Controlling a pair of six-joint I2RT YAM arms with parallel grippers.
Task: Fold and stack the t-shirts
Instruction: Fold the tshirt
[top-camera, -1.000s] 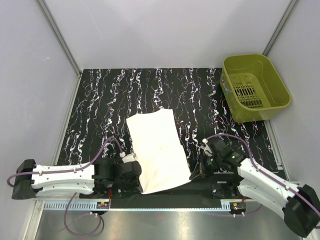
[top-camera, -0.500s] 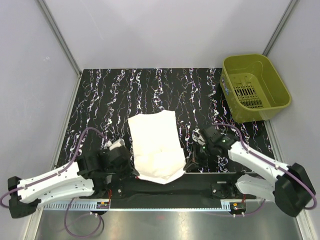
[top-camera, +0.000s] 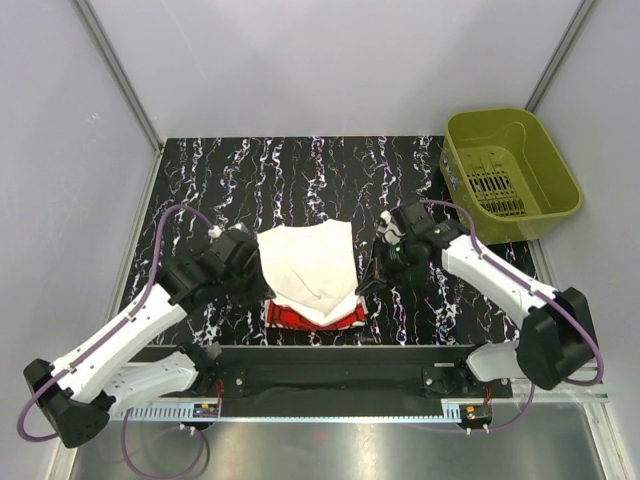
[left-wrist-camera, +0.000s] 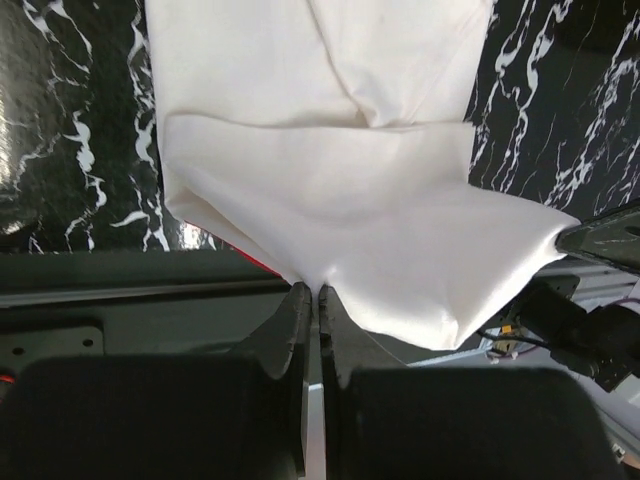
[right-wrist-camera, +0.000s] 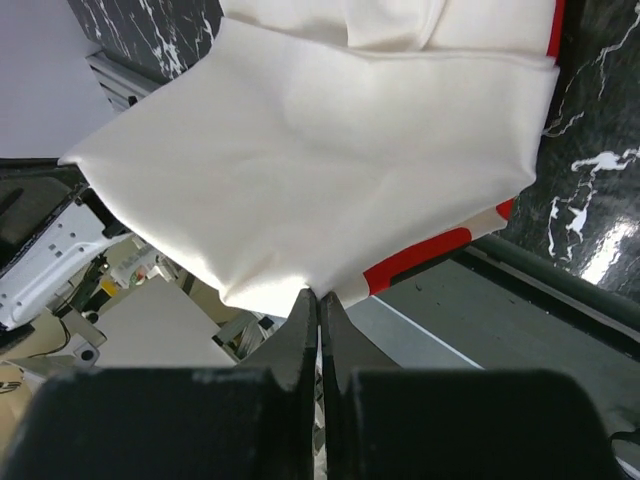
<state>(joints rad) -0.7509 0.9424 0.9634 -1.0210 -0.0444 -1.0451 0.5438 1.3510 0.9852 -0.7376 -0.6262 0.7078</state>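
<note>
One off-white t-shirt (top-camera: 305, 262) lies mid-table, its near half lifted and carried back over the far half. A strip of its red graphic (top-camera: 312, 317) shows underneath at the near edge. My left gripper (top-camera: 262, 288) is shut on the shirt's near-left corner, and my right gripper (top-camera: 362, 286) is shut on the near-right corner. In the left wrist view the cloth (left-wrist-camera: 330, 190) hangs from my closed left gripper (left-wrist-camera: 310, 292). In the right wrist view the cloth (right-wrist-camera: 320, 170) spreads from my closed right gripper (right-wrist-camera: 318, 296), with a red band (right-wrist-camera: 420, 255) beside it.
An olive-green basket (top-camera: 560, 170) stands at the back right of the black marbled table (top-camera: 200, 190). Grey walls enclose the back and sides. A metal rail (top-camera: 330, 410) with the arm bases runs along the near edge.
Both grippers have lifted the shirt's near edge from the table front and carried it away from the bases, over the rest of the shirt. The red graphic has come into view underneath.
</note>
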